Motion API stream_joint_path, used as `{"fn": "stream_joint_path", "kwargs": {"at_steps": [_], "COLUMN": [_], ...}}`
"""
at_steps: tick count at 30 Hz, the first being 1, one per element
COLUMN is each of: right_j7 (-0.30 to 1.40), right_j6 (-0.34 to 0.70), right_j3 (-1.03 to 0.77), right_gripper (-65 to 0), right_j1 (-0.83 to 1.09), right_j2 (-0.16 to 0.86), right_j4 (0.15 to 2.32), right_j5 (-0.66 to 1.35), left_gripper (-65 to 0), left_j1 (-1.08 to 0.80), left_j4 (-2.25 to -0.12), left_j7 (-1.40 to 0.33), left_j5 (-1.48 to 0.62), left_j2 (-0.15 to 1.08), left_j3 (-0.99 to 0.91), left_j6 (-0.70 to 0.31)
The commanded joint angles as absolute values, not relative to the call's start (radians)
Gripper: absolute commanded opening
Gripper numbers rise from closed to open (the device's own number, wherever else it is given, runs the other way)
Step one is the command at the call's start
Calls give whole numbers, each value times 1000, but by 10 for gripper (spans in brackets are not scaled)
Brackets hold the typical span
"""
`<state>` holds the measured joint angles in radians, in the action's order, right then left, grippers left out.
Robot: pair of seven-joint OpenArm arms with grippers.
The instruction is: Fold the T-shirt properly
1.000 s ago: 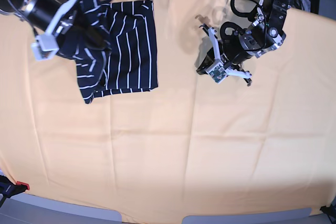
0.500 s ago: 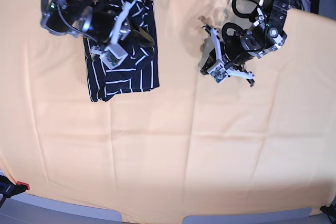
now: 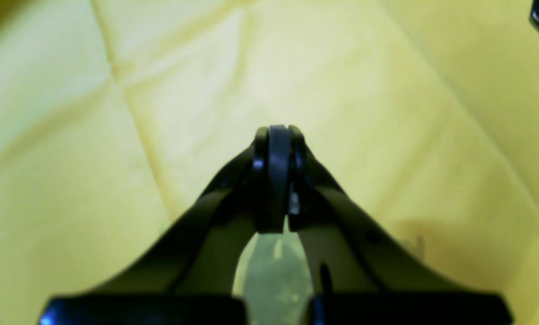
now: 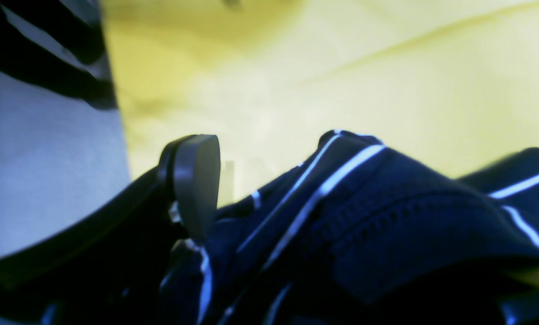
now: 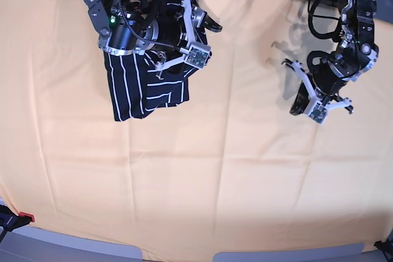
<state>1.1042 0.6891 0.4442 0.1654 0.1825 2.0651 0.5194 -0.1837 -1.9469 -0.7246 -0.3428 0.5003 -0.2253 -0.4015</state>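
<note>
Letting go of the cloth is, as we judge it, the step in hand, and doing it well means leaving the fold undisturbed. Our right pincer (image 5: 184,38) hangs over the T-shirt (image 5: 144,90), which lies as a compact folded block at the far side of the orange-covered tabletop (image 5: 202,176), toward the base view's left. In the right wrist view one pad (image 4: 196,178) stands clear to the side of a raised, hemmed ridge of navy pinstriped cloth (image 4: 369,212); the jaws look spread and released, with nothing pinched between them, though the other pad is hidden from us.

We should lift this pincer straight up and away, so that no fingertip drags the top layer or catches the hem. The ridge in front of the pad suggests the upper layer has not settled flat; a light press or smoothing pass may be called for before we count the fold finished. The near edge of the block looks slightly uneven in the base view, so squaring it would help.

Our left pincer (image 3: 274,176) is clenched on nothing, hovering above bare cloth well apart from the shirt, and should stay out of the way.
</note>
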Motion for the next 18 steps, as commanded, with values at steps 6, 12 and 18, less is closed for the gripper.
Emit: {"fn": "stream_joint_path", "kwargs": {"at_steps": [6, 12, 18], "right_j7": [1065, 1097, 1090], "right_j6": [680, 691, 698], "right_j3": [405, 358, 282], "right_gripper": [-259, -259, -259], "right_j1": [144, 196, 235], "right_j2": [216, 236, 236], "right_j4": [2098, 2114, 2194], "right_j5": [447, 574, 523], "left_gripper": [-650, -650, -650], "left_j1": [-172, -204, -207], "left_j4": [-1964, -1964, -1963], "left_j7": [-712, -712, -703], "left_j5": [-382, -462, -463], "left_j2": [554, 551, 551], "left_j3": [-245, -245, -245], "left_j6": [-439, -457, -461]}}
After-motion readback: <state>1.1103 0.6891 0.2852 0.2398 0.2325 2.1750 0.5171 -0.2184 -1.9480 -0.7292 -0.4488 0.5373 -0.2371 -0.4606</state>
